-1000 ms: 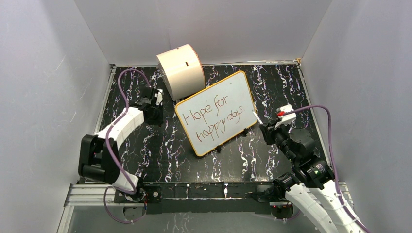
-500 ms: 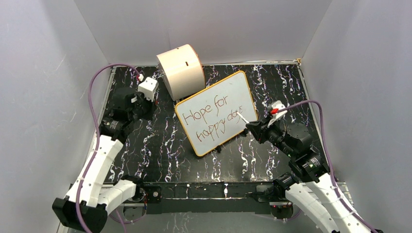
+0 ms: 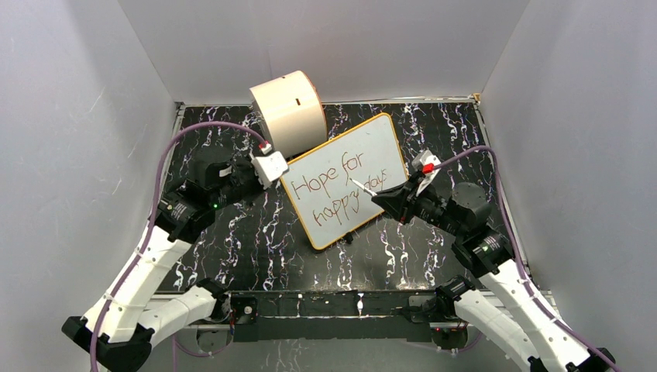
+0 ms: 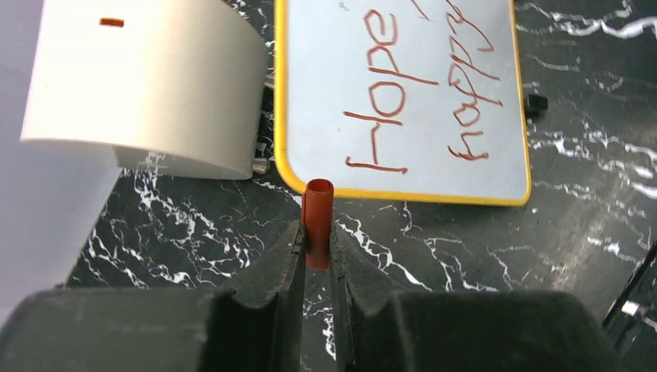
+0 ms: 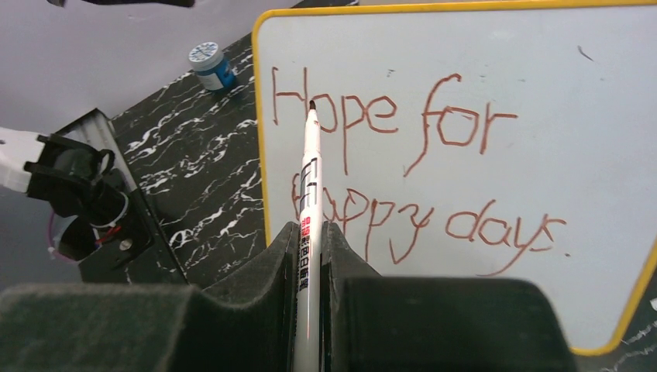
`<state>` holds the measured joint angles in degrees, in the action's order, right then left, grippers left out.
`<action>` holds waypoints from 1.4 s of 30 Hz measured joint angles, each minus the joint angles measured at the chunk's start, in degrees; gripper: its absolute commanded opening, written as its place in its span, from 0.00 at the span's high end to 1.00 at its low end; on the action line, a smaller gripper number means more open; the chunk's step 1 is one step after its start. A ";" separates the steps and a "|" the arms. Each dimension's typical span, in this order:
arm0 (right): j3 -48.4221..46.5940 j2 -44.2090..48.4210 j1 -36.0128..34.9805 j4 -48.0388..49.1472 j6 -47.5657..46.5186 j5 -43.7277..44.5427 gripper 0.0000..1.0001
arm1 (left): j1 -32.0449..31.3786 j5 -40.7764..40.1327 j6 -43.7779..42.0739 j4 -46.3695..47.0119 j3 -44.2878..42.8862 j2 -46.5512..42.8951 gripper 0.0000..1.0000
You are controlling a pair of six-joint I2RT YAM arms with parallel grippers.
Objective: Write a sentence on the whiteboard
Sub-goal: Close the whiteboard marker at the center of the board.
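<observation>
Well, the sentence (image 5: 422, 155) looks finished: "Hope for happy days", four words in two lines, on the one whiteboard (image 3: 381, 143). The board lies on the desk (image 3: 256, 240) just beside the single cream drum (image 3: 288, 112). My right tool (image 5: 310, 232) is clamped shut on the one marker (image 5: 311, 163), its tip over the "H". My left tool (image 4: 316, 240) pinches the one red cap (image 4: 318, 205). What's left, I judge, is small — cap the marker and set it down.
</observation>
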<state>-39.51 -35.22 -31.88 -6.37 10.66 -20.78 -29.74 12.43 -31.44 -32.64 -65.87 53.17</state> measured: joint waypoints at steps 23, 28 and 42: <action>-4.42 -13.38 0.00 11.98 4.66 -19.52 1.00 | -22.64 -14.62 -19.45 -8.59 -7.39 9.42 1.00; -5.81 -16.41 0.00 12.48 5.84 -22.10 1.00 | -25.42 -17.57 -21.14 -8.68 -7.93 10.71 1.00; -6.45 -20.92 0.00 12.26 6.05 -25.88 1.00 | -29.16 -21.42 -23.02 -8.57 -8.13 11.02 1.00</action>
<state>-45.95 -56.14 -31.88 5.89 16.71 -46.65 -58.89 -8.99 -54.46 -41.21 -74.00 64.18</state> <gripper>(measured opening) 0.205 0.129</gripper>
